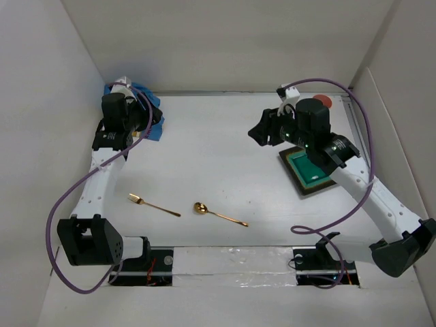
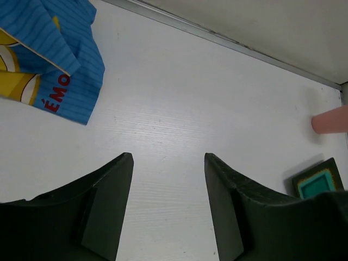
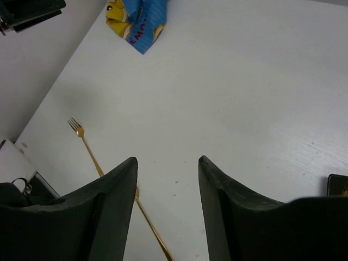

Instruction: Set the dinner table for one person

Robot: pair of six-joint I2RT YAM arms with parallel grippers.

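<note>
Top external, then: what lies on the bench [image 1: 204,150]? asks Ana.

A gold fork [image 1: 155,206] and a gold spoon [image 1: 221,216], near each other but apart in the lower middle of the frame, handles running toward the lower right, says Ben. A green square dish with a dark rim [image 1: 315,178] sits at centre right, partly under the right arm. A crumpled blue printed cloth [image 1: 153,112] is in the upper left corner, behind the left arm.

And the bench itself?

White and flat, filling the frame between the white walls [image 1: 225,48]; both arm bases stand at its bottom edge.

How do the left jaws stand?

Left wrist view shows them spread, only bare bench between them, the cloth at the upper left of that frame.

And the right jaws?

Spread too in the right wrist view, hanging above the bench. A thin gold handle shows on the bench in the gap at the bottom of that frame, and the fork's tines lie at its left.
</note>
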